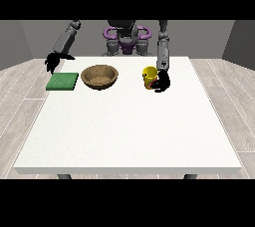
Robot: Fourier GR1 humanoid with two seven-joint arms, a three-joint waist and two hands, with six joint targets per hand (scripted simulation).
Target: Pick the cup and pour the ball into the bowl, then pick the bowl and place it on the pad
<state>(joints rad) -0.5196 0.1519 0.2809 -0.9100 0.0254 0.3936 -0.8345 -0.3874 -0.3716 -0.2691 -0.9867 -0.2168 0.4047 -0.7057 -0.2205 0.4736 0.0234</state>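
Observation:
A yellow cup (pixel 148 76) stands upright on the white table (pixel 129 131), right of centre near the far edge. The hand at the view's right (pixel 162 82) is against the cup's right side, its fingers curled round it. No ball shows; the cup's inside is hidden. A brown wooden bowl (pixel 100 76) sits left of the cup. Beside the bowl, further left, lies a flat green pad (pixel 63 81). The hand at the view's left (pixel 53 61) hangs over the table's far left corner, behind the pad, touching nothing.
The robot's torso (pixel 126 39) stands behind the table's far edge. Grey wood floor surrounds the table.

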